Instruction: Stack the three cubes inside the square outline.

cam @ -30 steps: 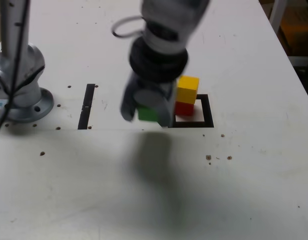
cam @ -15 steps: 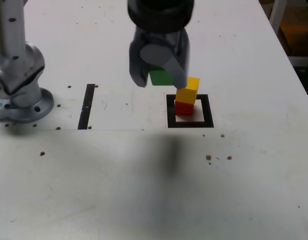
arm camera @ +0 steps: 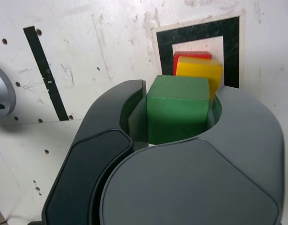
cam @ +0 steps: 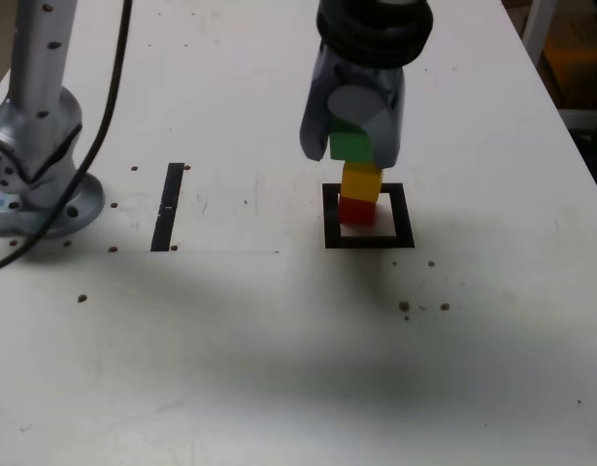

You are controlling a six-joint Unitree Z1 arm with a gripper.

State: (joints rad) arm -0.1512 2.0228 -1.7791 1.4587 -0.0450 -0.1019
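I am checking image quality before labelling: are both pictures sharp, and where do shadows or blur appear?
Exterior view: mostly sharp, the gripper slightly soft; a broad soft shadow darkens the table in front of the square outline. Wrist view: the green cube and the yellow cube are crisp, no glare.

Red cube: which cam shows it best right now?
The exterior view. There the red cube shows a full side face at the bottom of the stack, inside the square outline, under the yellow cube. In the wrist view only a thin red edge peeks out behind the yellow cube.
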